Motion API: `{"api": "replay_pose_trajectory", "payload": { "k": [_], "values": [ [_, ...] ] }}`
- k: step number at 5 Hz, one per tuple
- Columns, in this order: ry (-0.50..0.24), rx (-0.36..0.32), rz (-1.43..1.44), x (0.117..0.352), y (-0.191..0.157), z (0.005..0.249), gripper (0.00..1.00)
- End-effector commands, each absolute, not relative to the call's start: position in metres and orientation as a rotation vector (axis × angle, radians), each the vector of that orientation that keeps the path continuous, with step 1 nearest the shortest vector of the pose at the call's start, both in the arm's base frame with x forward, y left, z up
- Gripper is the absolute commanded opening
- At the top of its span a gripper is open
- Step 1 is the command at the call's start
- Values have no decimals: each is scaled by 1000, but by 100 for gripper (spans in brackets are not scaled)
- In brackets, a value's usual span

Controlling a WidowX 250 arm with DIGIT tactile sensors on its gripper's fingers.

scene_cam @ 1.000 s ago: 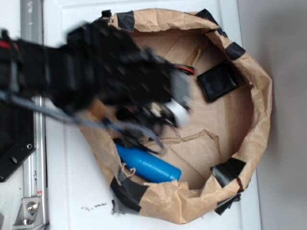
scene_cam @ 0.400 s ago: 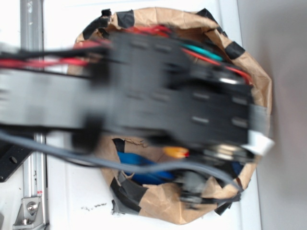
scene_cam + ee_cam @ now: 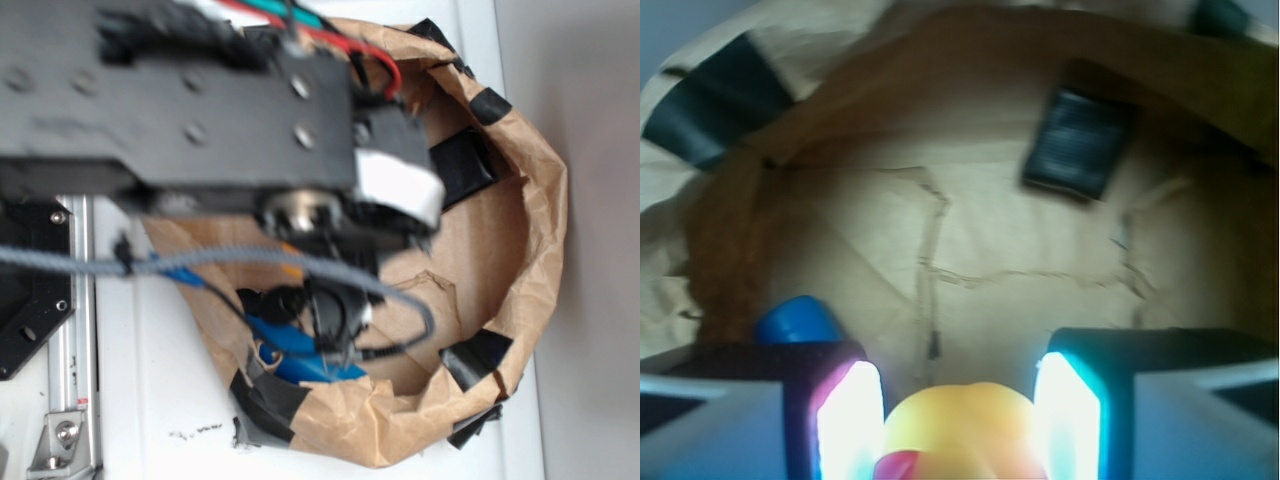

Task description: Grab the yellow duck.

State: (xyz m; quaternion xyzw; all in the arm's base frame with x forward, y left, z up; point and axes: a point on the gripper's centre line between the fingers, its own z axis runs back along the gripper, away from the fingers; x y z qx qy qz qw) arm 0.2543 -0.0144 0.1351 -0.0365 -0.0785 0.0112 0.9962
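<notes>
The gripper [image 3: 960, 425] fills the bottom of the wrist view, its two pale glowing fingers [image 3: 852, 420] standing upright with a narrow gap between them. The yellow duck [image 3: 962, 428] sits in that gap, a rounded yellow shape with a touch of red at its lower left edge, and its sides appear to meet both fingers, so the jaws look closed on it. By that reading the grab seems made, or very nearly; what may be left is to confirm the hold by carrying the toy clear, and whether the duck rests on the floor or hangs above it cannot be told. Just behind the left finger peeks the rounded end of a blue bottle-shaped toy [image 3: 797, 320]. Beyond lies the creased floor of a brown paper bag [image 3: 1020, 270], with a dark square patch [image 3: 1077, 143] farther back. In the exterior view the black arm [image 3: 190, 110] reaches in from the left, over the bag's rolled rim [image 3: 545, 215], blurred and very close to the camera, with red, green and grey cables trailing from it. It hides the duck and the jaws in that view. The bag stands on a white table [image 3: 150, 400].
</notes>
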Motion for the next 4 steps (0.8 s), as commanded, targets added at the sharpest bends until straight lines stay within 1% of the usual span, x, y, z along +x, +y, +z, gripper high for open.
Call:
{"api": "replay_pose_trajectory", "payload": {
  "k": [1, 2, 3, 4],
  "values": [
    [-202, 15, 56, 264, 7, 156, 0],
    [-174, 9, 52, 271, 8, 161, 0],
    [-180, -10, 62, 273, 4, 168, 0],
    [-180, -4, 71, 280, 3, 163, 0]
  ]
}}
